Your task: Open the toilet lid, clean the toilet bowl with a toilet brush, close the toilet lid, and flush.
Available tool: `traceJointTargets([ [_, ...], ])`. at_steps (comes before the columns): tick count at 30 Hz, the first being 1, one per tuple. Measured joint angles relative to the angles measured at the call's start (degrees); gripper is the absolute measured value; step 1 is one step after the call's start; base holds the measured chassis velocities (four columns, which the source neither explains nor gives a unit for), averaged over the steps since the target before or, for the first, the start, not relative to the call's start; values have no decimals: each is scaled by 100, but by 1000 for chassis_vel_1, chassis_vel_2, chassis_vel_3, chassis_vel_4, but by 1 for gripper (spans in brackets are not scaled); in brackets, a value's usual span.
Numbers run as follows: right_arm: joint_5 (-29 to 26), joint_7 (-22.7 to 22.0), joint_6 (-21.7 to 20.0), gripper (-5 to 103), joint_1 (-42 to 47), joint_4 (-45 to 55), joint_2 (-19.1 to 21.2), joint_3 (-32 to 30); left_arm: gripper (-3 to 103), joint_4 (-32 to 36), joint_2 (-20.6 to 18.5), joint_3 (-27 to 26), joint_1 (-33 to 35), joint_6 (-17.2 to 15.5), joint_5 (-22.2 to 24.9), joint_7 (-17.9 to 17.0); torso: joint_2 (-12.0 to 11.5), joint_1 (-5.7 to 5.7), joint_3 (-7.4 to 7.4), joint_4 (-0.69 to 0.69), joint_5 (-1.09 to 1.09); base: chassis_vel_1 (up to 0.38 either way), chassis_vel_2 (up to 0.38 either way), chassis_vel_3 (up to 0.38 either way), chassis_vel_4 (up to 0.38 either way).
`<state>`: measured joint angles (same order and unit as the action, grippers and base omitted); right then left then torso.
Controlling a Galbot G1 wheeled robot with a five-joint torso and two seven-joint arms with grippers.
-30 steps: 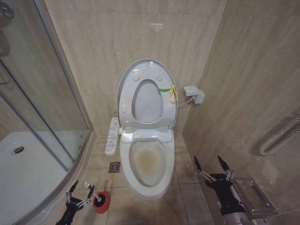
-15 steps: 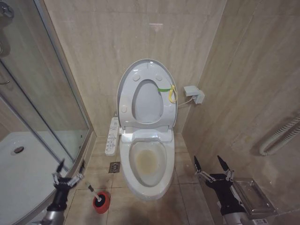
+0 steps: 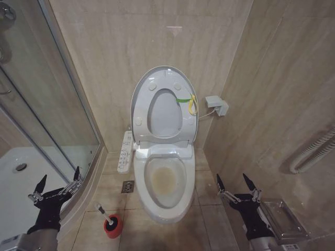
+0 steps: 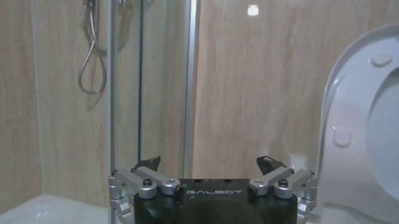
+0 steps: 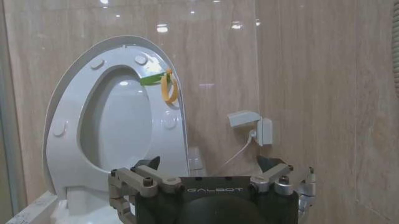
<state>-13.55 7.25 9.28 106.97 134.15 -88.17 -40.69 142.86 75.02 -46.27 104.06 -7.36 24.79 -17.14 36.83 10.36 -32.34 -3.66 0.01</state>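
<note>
The toilet lid (image 3: 165,112) stands upright against the back wall with the ring seat raised against it, a yellow-green strap (image 3: 189,102) at its right edge. Below, the toilet bowl (image 3: 165,180) lies uncovered, brownish-yellow stain inside. The toilet brush (image 3: 101,210) leans in a red cup holder (image 3: 113,225) on the floor left of the bowl, its head hidden in the cup. My left gripper (image 3: 60,175) is open beside the shower glass, up and left of the brush. My right gripper (image 3: 231,178) is open to the right of the bowl. The wrist views show the left gripper (image 4: 208,161) and right gripper (image 5: 209,161) empty, the lid (image 5: 121,121) ahead.
A curved glass shower enclosure (image 3: 52,104) with a white tray (image 3: 21,193) fills the left. A white control panel (image 3: 125,151) and floor drain (image 3: 127,186) sit left of the toilet. A wall box (image 3: 216,105), a hose (image 3: 314,151) and a metal shelf (image 3: 280,219) are on the right.
My left gripper has moved left and up, away from the brush toward the shower glass. The brush stays in its red holder. The right arm has not moved.
</note>
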Motion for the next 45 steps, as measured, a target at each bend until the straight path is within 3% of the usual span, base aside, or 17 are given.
traceJointTargets([
  [1, 0, 0, 0, 100, 0, 0, 0, 0, 100, 99, -1, -8, 44, -217, -6, -83, 0, 0, 0, -1, 2, 0, 0, 0, 0],
  [6, 0, 0, 0, 100, 0, 0, 0, 0, 100, 156, -3, -7, 138, -440, -5, -100, 0, 0, 0, 1, -1, 0, 0, 0, 0],
  [20, 0, 0, 0, 100, 0, 0, 0, 0, 100, 80, -20, -7, 297, -103, 139, 276, 21, 13, -11, -1, -1, 0, 0, 0, 0],
  [36, 0, 0, 0, 100, 0, 0, 0, 0, 100, 51, -72, 152, 207, 3, 157, 260, 419, 182, -237, 0, -1, 0, 0, 0, 0],
  [45, 0, 0, 0, 100, 0, 0, 0, 0, 100, 45, -124, 252, 211, 237, 27, 235, 580, 246, -333, 0, -1, 0, 0, 0, 0],
])
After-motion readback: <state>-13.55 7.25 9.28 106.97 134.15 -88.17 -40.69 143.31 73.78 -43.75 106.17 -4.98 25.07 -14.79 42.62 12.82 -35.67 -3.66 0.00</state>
